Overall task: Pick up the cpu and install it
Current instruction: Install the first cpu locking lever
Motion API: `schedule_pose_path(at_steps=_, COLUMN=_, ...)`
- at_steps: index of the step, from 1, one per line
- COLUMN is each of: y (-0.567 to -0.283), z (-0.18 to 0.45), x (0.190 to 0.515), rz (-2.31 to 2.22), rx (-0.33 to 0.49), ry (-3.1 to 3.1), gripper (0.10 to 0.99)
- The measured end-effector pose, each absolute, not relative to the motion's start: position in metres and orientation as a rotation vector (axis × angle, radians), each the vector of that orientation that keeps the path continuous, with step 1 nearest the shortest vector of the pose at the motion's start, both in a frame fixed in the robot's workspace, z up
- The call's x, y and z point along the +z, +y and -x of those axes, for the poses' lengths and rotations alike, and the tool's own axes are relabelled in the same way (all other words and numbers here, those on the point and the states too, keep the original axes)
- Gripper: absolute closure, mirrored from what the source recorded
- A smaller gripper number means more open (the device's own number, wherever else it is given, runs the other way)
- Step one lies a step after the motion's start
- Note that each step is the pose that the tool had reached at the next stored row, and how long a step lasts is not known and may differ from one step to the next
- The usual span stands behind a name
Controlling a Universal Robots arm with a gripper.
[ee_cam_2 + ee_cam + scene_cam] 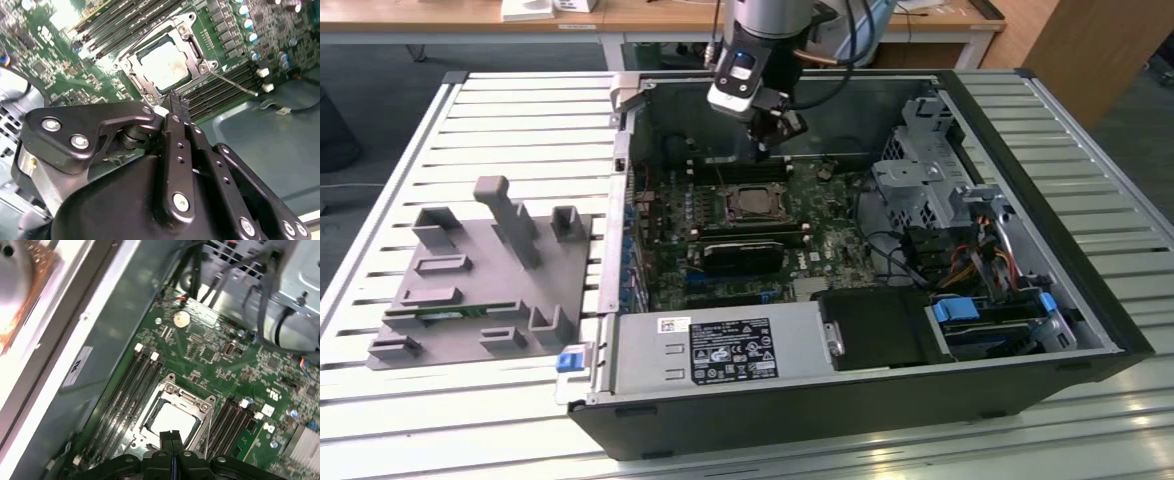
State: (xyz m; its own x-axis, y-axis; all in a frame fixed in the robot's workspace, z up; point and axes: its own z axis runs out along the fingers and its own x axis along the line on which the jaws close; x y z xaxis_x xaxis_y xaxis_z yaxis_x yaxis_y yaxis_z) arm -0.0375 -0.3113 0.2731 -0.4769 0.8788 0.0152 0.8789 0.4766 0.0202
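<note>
The small flat square cpu with its silvery-grey metal top (pixel 750 203) lies seated in the metal-framed socket (pixel 202 405) on the green motherboard (pixel 827 250), inside the large open black computer case (pixel 1067 300). In both wrist views the chip (pixel 165 63) (pixel 172 420) sits flat within the socket frame, with rows of black memory slots (pixel 125 390) running along two sides of the socket. The black gripper (pixel 771 128) hangs above the socket, apart from the chip, toward the case's far wall in the exterior view. Its fingers (pixel 176 107) are pressed together with nothing between them, and in the first wrist view the clenched fingertips (pixel 170 438) point down just beside the socket's edge. A thin metal socket lever (pixel 232 82) stands out at an angle beside the socket. Outside the case, on the slatted white table (pixel 520 120), a grey plastic fixture tray (pixel 480 280) rests on the exterior view's left of the case.
</note>
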Motion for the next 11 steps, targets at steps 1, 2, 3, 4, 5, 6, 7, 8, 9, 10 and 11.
schedule_pose_path(at_steps=1, y=-0.3113, z=0.0375, x=0.2731, rz=1.581, rx=-0.039, ry=-2.711, gripper=0.980)
schedule_pose_path(at_steps=2, y=-0.3113, z=0.0375, x=0.2731, rz=1.556, rx=-0.039, ry=-2.725, gripper=0.980)
schedule_pose_path(at_steps=3, y=-0.3113, z=0.0375, x=0.2731, rz=1.532, rx=-0.039, ry=-2.739, gripper=0.980)
schedule_pose_path(at_steps=4, y=-0.3113, z=0.0375, x=0.2731, rz=1.507, rx=-0.039, ry=-2.752, gripper=0.980)
schedule_pose_path(at_steps=5, y=-0.3113, z=0.0375, x=0.2731, rz=1.482, rx=-0.039, ry=-2.765, gripper=0.980)
schedule_pose_path(at_steps=6, y=-0.3113, z=0.0375, x=0.2731, rz=1.457, rx=-0.039, ry=-2.779, gripper=0.980)
schedule_pose_path(at_steps=7, y=-0.3113, z=0.0375, x=0.2731, rz=1.429, rx=-0.039, ry=-2.792, gripper=0.980)
schedule_pose_path(at_steps=8, y=-0.3113, z=0.0375, x=0.2731, rz=1.405, rx=-0.039, ry=-2.805, gripper=0.980)
schedule_pose_path(at_steps=9, y=-0.3113, z=0.0375, x=0.2731, rz=1.379, rx=-0.039, ry=-2.817, gripper=0.980)
schedule_pose_path(at_steps=10, y=-0.3113, z=0.0375, x=0.2731, rz=1.353, rx=-0.039, ry=-2.829, gripper=0.980)
schedule_pose_path(at_steps=11, y=-0.3113, z=0.0375, x=0.2731, rz=1.328, rx=-0.039, ry=-2.841, gripper=0.980)
